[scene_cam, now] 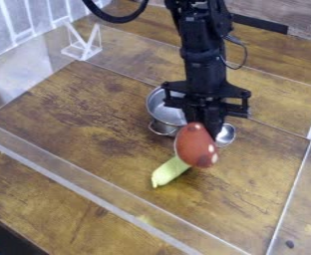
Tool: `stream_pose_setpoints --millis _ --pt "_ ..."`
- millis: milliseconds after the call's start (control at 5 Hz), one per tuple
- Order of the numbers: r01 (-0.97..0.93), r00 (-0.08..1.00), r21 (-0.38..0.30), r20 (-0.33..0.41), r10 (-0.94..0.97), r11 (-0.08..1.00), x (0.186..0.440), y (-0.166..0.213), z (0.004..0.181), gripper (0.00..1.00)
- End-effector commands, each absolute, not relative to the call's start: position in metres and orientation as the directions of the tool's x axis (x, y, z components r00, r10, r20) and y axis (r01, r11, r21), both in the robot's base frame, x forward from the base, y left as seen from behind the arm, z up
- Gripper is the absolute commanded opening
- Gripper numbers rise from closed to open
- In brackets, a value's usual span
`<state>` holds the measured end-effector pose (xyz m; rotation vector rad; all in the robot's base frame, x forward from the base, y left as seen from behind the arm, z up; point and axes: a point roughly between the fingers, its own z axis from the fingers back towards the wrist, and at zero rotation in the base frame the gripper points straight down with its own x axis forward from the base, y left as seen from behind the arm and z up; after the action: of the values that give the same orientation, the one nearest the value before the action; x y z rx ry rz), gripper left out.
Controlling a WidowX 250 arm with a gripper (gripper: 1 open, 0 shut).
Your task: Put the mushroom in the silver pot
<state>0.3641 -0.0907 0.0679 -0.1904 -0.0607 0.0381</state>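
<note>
Nearest, below and a little to the left of the pincer in view, lies the yellow-green oblong toy vegetable [171,171] on the brown wooden table [79,149]. Just above its upper end, the toy mushroom with the glossy red-brown rounded cap [194,147] hangs directly under the black robot pincer [206,110], cap toward the camera; the pincer appears closed on its far end, though the contact is hidden. Its long axis seems to run away from the camera, stem hidden. The cap is smooth, with pale spots. Beyond the mushroom, just left of the pincer and partly behind it, sits the small round shiny silver metal pot [158,110]; the coming move turns on that short leftward, backward offset.
</note>
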Motion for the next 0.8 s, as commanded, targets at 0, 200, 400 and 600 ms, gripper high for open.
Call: stream_pose_setpoints --millis 0,200,400,600 --pt "-0.014 0.987 -0.221 0.156 0.049 0.975 0.374 -0.099 0.112 0.00" --pt "-0.027 0.985 -0.222 0.161 0.064 0.975 0.378 -0.099 0.122 0.00" --pt "-0.013 0.985 -0.235 0.164 0.053 0.972 0.380 -0.106 0.115 1.00" --pt "-0.005 0.985 -0.242 0.167 0.046 0.970 0.382 -0.112 0.109 1.00"
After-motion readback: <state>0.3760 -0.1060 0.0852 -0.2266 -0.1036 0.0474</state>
